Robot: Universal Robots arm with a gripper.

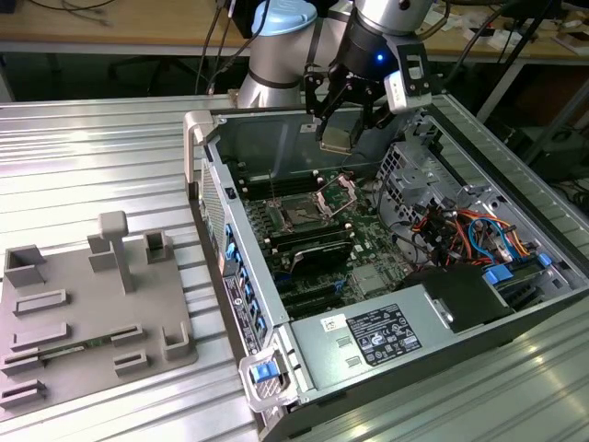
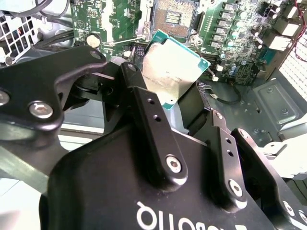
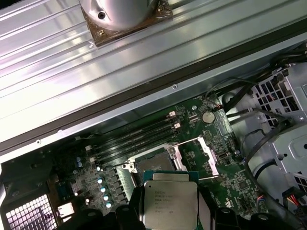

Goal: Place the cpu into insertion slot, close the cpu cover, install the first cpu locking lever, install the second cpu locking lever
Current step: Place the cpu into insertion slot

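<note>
My gripper [image 1: 342,129] hangs over the back of the open computer case, shut on the cpu [image 1: 336,140]. The cpu [image 2: 175,67] is a flat square chip with a silvery top, pinched at its edges between the black fingers [image 2: 144,105]. In the first wrist view the cpu [image 3: 170,199] floats above the green board, just short of the insertion slot [image 3: 154,165]. The insertion slot [image 1: 299,214] [image 2: 172,17] lies bare and uncovered. The cpu cover [image 1: 338,191] [image 3: 211,160] stands raised on its hinge beside the socket. A thin lever wire [image 3: 197,139] sticks up by the cover.
Long black memory slots [image 1: 308,241] flank the socket. A drive cage with coloured cables [image 1: 451,221] fills the case toward the exterior view's right, and a power supply [image 1: 396,331] sits at the near end. A grey fixture plate [image 1: 83,313] lies on the ridged table at the exterior view's left.
</note>
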